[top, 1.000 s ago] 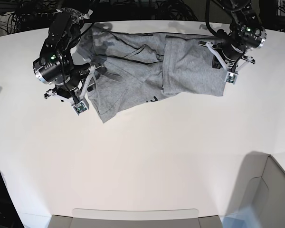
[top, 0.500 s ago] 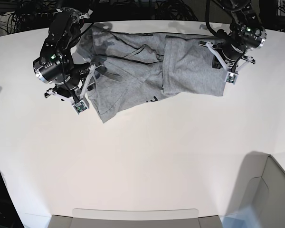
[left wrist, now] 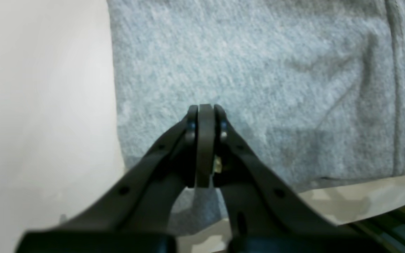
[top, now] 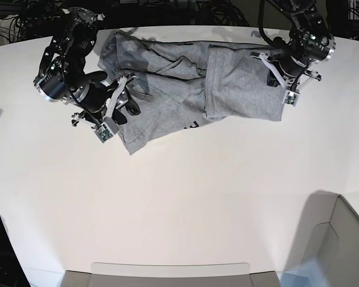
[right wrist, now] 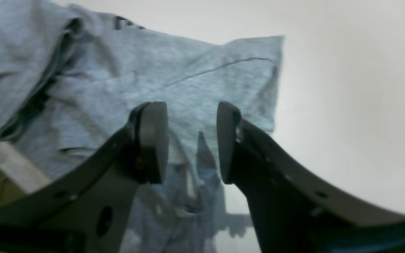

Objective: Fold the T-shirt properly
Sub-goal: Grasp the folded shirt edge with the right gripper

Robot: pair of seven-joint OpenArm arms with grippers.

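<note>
Lay crumpled and partly folded along the far edge of the white table (top: pixel 185 197): the grey T-shirt (top: pixel 191 89), stretched between the two arms, one side panel doubled over toward the left gripper, a scrap of black lettering peeking out near the lower hem. Hovered over the shirt's opposite side, near the corner pointing toward the table's middle: the right gripper (right wrist: pixel 192 140), jaws spread apart with nothing between them, wrinkled grey cloth and a dark seam showing through the gap in the wrist view. Sat at the folded panel's outer edge: the left gripper (left wrist: pixel 206 116), jaws pressed together, tips over the grey fabric close to where cloth meets bare table; no fabric seen pinched between the tips, though the lower part of the closed pads hid any fold there. Stood at the near right corner of the base view: part of a pale box (top: pixel 341 245), contents not visible.
</note>
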